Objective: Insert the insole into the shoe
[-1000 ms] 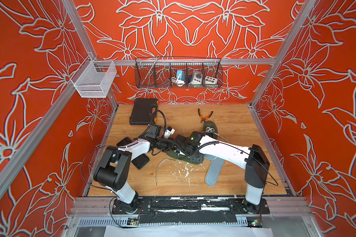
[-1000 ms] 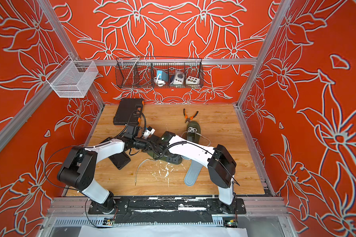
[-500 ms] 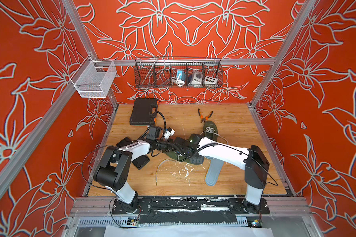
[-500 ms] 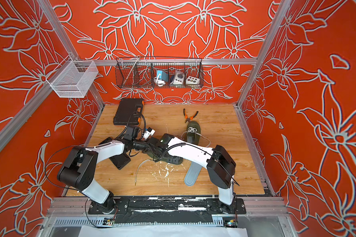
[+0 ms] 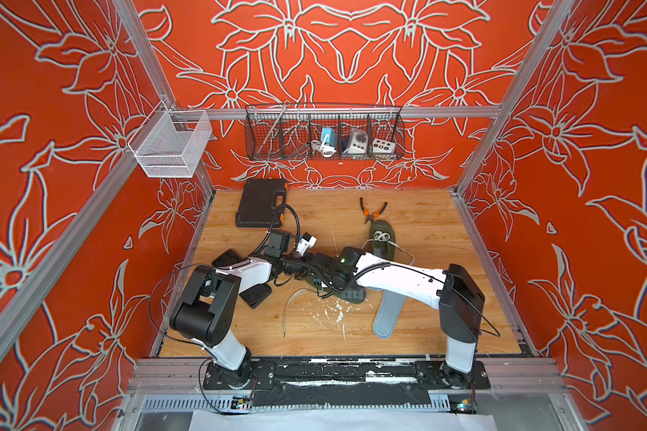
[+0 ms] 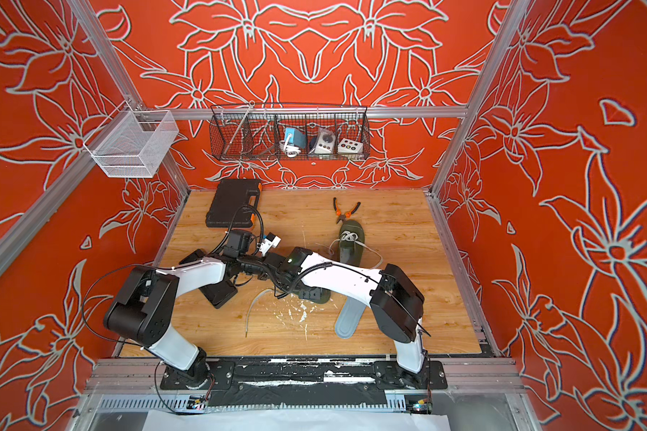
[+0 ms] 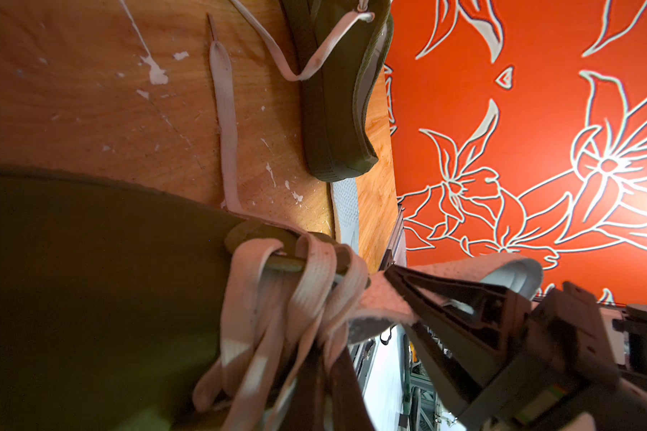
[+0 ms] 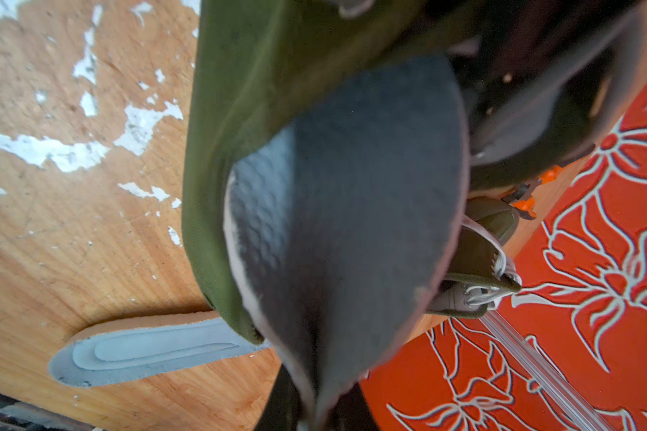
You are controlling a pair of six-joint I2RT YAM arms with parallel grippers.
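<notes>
the right arm has leaned in a touch closer to the left one. the right gripper pinches the folded grey insole, jaws nearly together, at the mouth of the olive shoe in the middle of the table. the left gripper is clamped tight on the shoe's laces. a second insole lies just beside, a second shoe further back.
</notes>
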